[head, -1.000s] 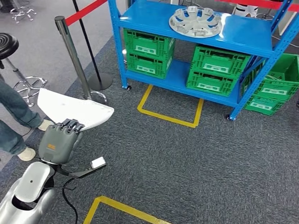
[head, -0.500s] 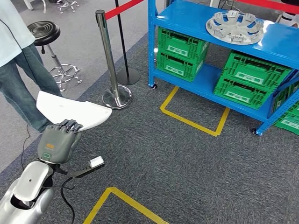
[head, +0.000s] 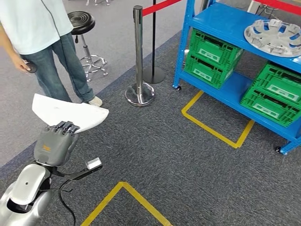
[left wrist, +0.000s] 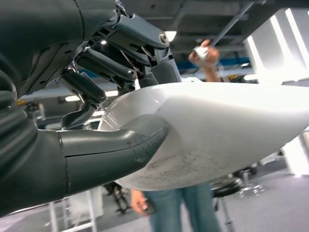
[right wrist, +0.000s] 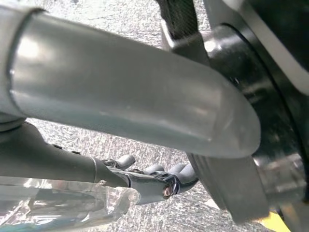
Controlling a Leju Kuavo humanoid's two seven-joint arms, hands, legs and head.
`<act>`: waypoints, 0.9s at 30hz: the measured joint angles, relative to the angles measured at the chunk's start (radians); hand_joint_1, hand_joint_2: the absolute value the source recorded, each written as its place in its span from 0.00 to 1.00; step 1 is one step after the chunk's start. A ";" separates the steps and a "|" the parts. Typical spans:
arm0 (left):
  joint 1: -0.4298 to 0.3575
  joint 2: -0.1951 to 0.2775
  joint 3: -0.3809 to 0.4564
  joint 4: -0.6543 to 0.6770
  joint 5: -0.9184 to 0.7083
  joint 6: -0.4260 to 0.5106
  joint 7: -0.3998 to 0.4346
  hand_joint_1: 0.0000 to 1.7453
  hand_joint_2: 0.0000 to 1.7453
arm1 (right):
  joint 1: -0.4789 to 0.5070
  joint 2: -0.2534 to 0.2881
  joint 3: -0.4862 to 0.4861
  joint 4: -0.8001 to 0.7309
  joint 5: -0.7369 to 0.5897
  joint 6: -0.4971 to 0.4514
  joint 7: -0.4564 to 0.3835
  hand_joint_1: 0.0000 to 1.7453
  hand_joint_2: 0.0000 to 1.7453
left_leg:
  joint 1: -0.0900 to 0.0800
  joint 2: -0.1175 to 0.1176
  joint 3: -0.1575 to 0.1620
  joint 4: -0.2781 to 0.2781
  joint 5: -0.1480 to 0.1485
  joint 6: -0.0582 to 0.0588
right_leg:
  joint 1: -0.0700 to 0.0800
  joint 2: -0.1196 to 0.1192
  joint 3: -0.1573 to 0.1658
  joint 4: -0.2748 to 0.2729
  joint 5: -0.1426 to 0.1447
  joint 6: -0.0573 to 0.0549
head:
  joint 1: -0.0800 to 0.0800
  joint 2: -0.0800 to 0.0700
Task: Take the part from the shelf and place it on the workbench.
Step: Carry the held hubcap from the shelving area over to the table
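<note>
My left hand [head: 55, 143] grips a white, flat, wing-shaped part [head: 69, 113] at its near edge, low on the left of the head view. In the left wrist view the grey thumb [left wrist: 109, 154] lies under the white part [left wrist: 226, 130] and the dark fingers [left wrist: 109, 72] clamp it from the other side. My right hand [right wrist: 146, 181] hangs over the grey carpet, and its dark fingers look slightly curled with nothing visible in them; its state is unclear.
A blue shelf [head: 227, 21] stands at the back right with a silver wheel cover [head: 273, 35] on top and green crates [head: 213, 54] below. A chrome stanchion [head: 138, 56], a black stool [head: 81, 22] and a person [head: 42, 37] stand to the left. Yellow tape [head: 216, 132] marks the carpet.
The camera has swung left: the shelf slid to the right of the picture and more of the person came into view. My left hand keeps holding the white part.
</note>
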State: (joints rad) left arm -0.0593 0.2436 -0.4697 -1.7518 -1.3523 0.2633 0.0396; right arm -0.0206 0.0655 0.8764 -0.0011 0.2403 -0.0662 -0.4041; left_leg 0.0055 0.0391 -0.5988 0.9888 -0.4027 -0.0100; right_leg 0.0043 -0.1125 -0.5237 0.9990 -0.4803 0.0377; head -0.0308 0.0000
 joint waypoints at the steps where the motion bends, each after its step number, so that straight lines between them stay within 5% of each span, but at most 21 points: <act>1: 0.001 0.000 0.000 0.000 0.001 -0.001 0.000 1.00 1.00 | -0.001 0.000 0.000 0.001 -0.009 0.001 0.000 0.00 0.00 | 0.001 -0.011 -0.001 -0.001 0.002 0.007 | -0.002 0.013 -0.003 0.010 -0.009 0.005 | 0.002 0.000; 4: 0.001 0.000 0.001 0.000 0.008 -0.005 0.000 1.00 1.00 | -0.002 0.004 0.000 0.002 -0.028 0.004 -0.002 0.00 0.00 | 0.004 -0.042 -0.001 -0.003 0.005 0.022 | -0.005 0.094 -0.069 0.161 -0.093 0.012 | 0.013 0.000; 6: 0.002 0.000 0.001 0.000 0.012 -0.007 0.000 1.00 1.00 | -0.002 0.006 -0.001 0.002 -0.049 0.006 -0.003 0.00 0.00 | 0.001 -0.065 -0.002 -0.003 0.006 0.027 | -0.004 0.110 -0.134 0.289 -0.140 0.011 | 0.015 0.000; 7: 0.002 0.000 0.001 0.000 0.014 -0.008 0.000 1.00 1.00 | -0.001 0.007 -0.001 0.002 -0.059 0.007 -0.004 0.00 0.00 | 0.000 -0.080 -0.002 -0.003 0.006 0.027 | -0.004 0.112 -0.151 0.313 -0.139 0.009 | 0.015 0.000; 9: 0.003 0.000 0.001 0.000 0.015 -0.010 0.000 1.00 1.00 | -0.001 0.009 -0.001 0.002 -0.069 0.008 -0.004 0.00 0.00 | 0.001 -0.111 0.000 -0.002 0.006 0.027 | -0.005 0.119 -0.129 0.246 -0.081 0.005 | 0.015 0.000; 11: 0.003 0.000 0.001 0.000 0.017 -0.012 0.000 1.00 1.00 | -0.001 0.010 -0.001 0.002 -0.071 0.008 -0.005 0.00 0.00 | 0.002 -0.138 -0.001 0.001 0.007 0.021 | -0.011 0.171 -0.068 0.103 -0.009 0.001 | 0.015 0.000; 13: 0.002 -0.001 0.003 0.000 0.020 -0.015 0.000 1.00 1.00 | -0.002 0.012 -0.001 0.002 -0.072 0.008 -0.004 0.00 0.00 | 0.004 -0.162 -0.009 0.004 0.011 0.010 | -0.016 0.219 -0.033 0.026 0.014 -0.001 | 0.014 0.000; 14: 0.003 -0.001 0.004 0.000 0.022 -0.016 0.000 1.00 1.00 | -0.002 0.014 -0.001 0.002 -0.072 0.008 -0.004 0.00 0.00 | 0.006 -0.175 -0.014 0.003 0.015 0.002 | -0.016 0.223 -0.029 0.019 0.012 -0.003 | 0.014 0.000; 16: 0.005 -0.001 0.009 0.000 0.024 -0.019 0.000 1.00 1.00 | -0.003 0.016 -0.001 0.002 -0.072 0.007 -0.004 0.00 0.00 | 0.010 -0.179 -0.022 0.002 0.020 -0.012 | -0.015 0.196 -0.025 0.013 0.018 -0.012 | 0.014 0.000; 18: 0.005 -0.002 0.014 0.000 0.025 -0.021 0.001 1.00 1.00 | -0.003 0.019 -0.001 0.002 -0.073 0.007 -0.002 0.00 0.00 | 0.006 -0.122 -0.047 0.047 -0.009 -0.022 | -0.016 0.165 -0.020 0.004 0.024 -0.024 | 0.007 0.000; 20: 0.002 -0.003 0.015 0.000 0.027 -0.023 0.001 1.00 1.00 | 0.000 0.019 -0.001 0.003 -0.073 0.006 0.000 0.00 0.00 | 0.004 -0.063 -0.106 0.170 -0.073 -0.029 | -0.013 0.133 -0.019 0.001 0.024 -0.029 | 0.002 0.000; 22: 0.004 -0.004 0.015 0.000 0.027 -0.025 0.002 1.00 1.00 | 0.003 0.019 -0.002 0.003 -0.074 0.005 0.002 0.00 0.00 | 0.006 -0.050 -0.156 0.275 -0.108 -0.033 | -0.012 0.100 -0.019 0.001 0.023 -0.031 | 0.002 0.000; 24: 0.007 -0.004 0.016 0.000 0.027 -0.027 0.003 1.00 1.00 | 0.003 0.019 -0.002 0.004 -0.074 0.004 0.005 0.00 0.00 | 0.007 -0.041 -0.134 0.242 -0.073 -0.035 | -0.012 0.069 -0.017 0.002 0.020 -0.029 | 0.002 0.000; 27: 0.005 -0.005 0.017 0.000 0.027 -0.027 0.003 1.00 1.00 | 0.003 0.019 -0.002 0.005 -0.075 0.002 0.008 0.00 0.00 | 0.004 0.017 -0.025 0.050 -0.002 -0.030 | -0.006 0.034 -0.012 0.004 0.011 -0.016 | 0.001 0.000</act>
State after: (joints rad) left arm -0.0542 0.2383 -0.4529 -1.7521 -1.3252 0.2365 0.0429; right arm -0.0178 0.0845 0.8740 0.0042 0.1652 -0.0639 -0.3960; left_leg 0.0093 0.0558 -0.6243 1.0386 -0.4044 -0.0403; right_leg -0.0019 -0.0784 -0.5356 1.0030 -0.4697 0.0216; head -0.0297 0.0000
